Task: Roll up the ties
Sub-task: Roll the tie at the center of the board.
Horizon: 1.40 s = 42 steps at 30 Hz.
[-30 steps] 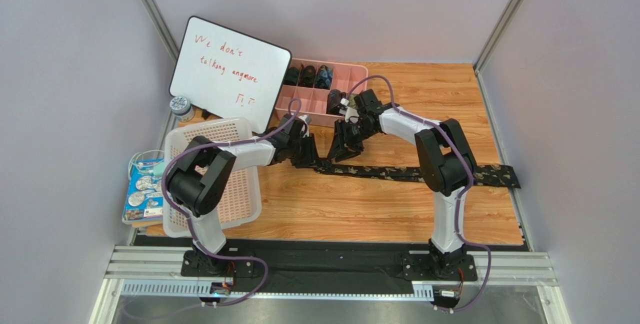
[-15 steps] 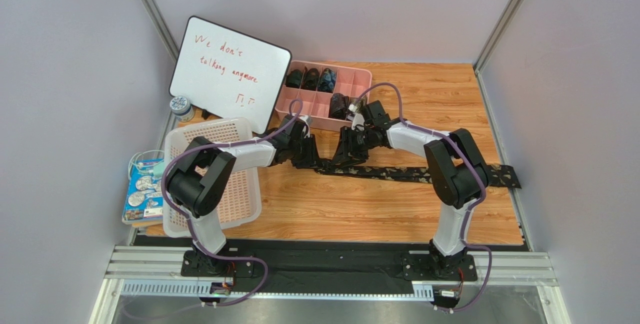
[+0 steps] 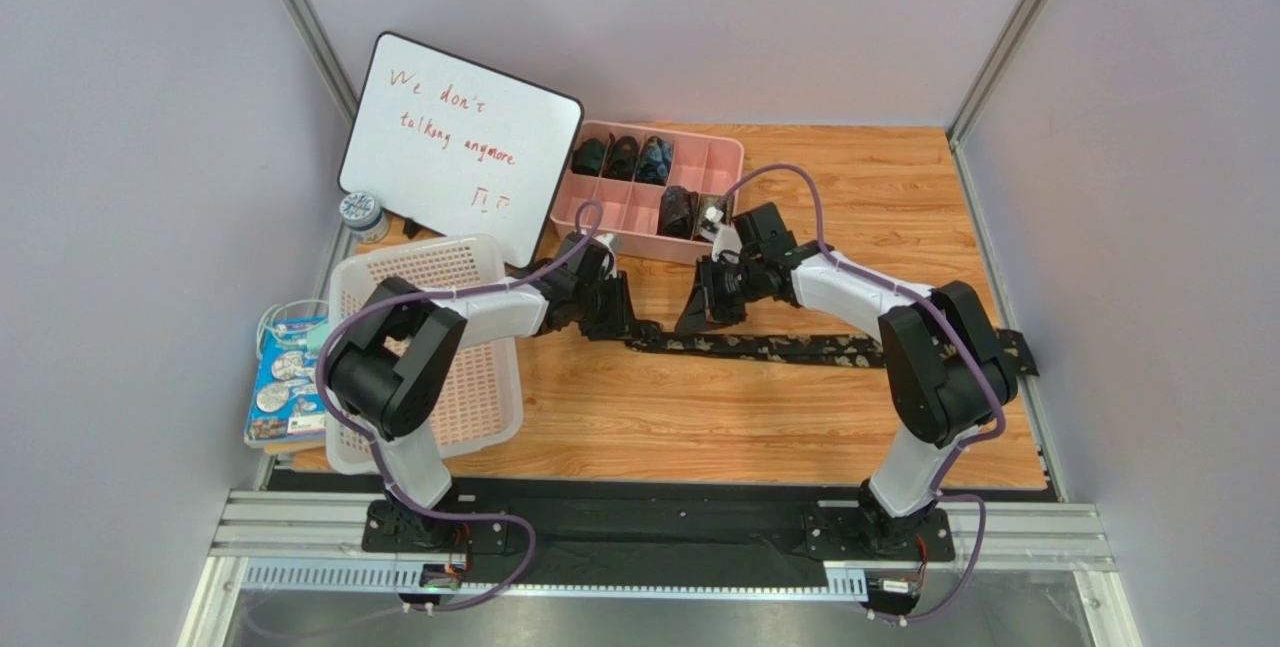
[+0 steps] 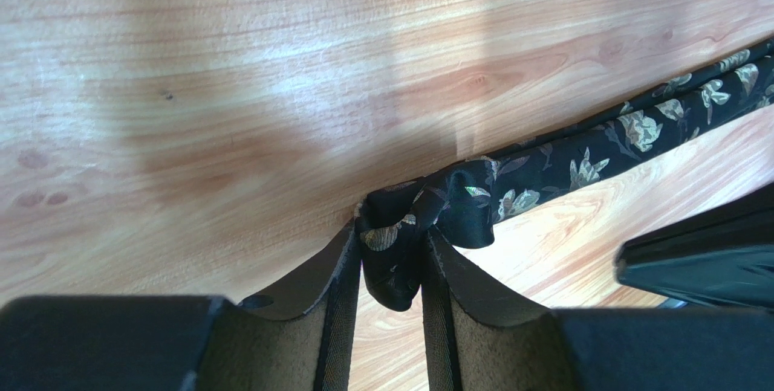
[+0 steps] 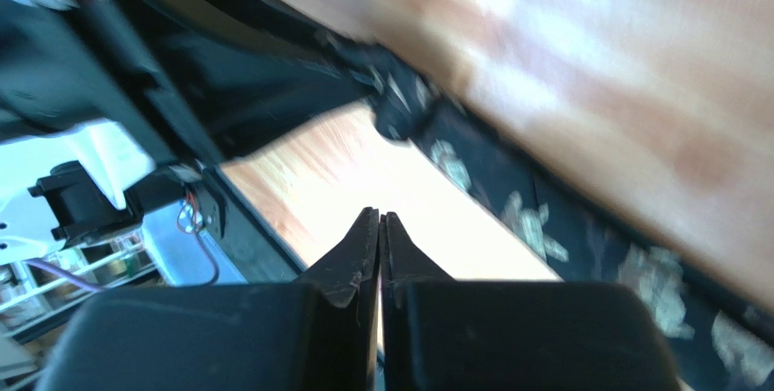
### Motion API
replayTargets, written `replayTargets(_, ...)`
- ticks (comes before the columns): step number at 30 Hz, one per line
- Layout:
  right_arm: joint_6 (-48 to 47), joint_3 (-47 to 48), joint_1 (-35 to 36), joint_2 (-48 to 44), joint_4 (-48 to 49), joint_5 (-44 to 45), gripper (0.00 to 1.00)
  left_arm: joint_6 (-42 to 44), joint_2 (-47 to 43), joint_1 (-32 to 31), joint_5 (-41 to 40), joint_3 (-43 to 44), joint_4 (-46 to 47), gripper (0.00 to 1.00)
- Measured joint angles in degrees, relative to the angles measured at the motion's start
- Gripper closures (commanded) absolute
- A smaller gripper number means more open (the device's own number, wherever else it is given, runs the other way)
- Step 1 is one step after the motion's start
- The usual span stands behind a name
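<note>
Wooden desk (image 3: 842, 212) below me, and the big change from a second ago is my right arm: its elbow has swung out to the right and toward the near edge, so the wrist no longer hangs over the pink tray (image 3: 639, 245). My left arm has barely budged. One tie (image 3: 781, 349) lies unrolled and flat across the desk, running from between my two tools out to the right edge, part of it hidden under my right elbow. It's black, scattered with pale olive-gold leaves and flowers.

Left tool (image 3: 616, 317): clenched on the tie's left end. The left wrist view proves it, with the end bunched and folded over between the fingers (image 4: 341, 273) and the strip trailing away up to the right along the wood.

Right tool (image 3: 706, 314): just to the right of the left one, by the strip. From above I can't make out its fingers. The blurred right wrist view shows them pressed together with nothing between, tips over bare wood, the tie just beyond.

Only the top view takes in the rolled ties (image 3: 622, 157): three dark rolls in the tray's far row, two more in the near row
</note>
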Motion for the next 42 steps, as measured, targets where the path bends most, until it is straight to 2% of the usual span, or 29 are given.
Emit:
replayTargets(6, 0.1, -3.6, -1.2, -2.3, -3.3, 3.4, 0.98, 0.2, -1.0, 0.0, -0.3, -1.0, -0.2, 0.64)
replayTargets(11, 0.5, -0.6, -5.1, -2.7, -1.1, 9.9, 0.98, 0.2, -1.1, 0.0, -0.4, -1.3, -0.1, 0.64)
replayTargets(17, 0.4, 7.6, -7.5, 5.7, 4.4, 15.1, 0.98, 0.2, -1.1, 0.0, -0.4, -1.3, -0.1, 0.64)
replayTargets(24, 0.3, 12.3, -7.2, 14.2, 6.7, 17.9, 0.96, 0.4, -1.1, 0.0, -0.4, -1.3, -0.1, 0.64)
replayTargets(31, -0.2, 18.8, -6.8, 19.0, 10.7, 19.2, 0.85, 0.6, -1.1, 0.0, -0.4, -1.3, -0.2, 0.64)
replayTargets(42, 0.6, 21.8, -4.3, 20.5, 13.0, 16.7, 0.71, 0.7, -1.1, 0.0, -0.6, -1.3, -0.2, 0.65)
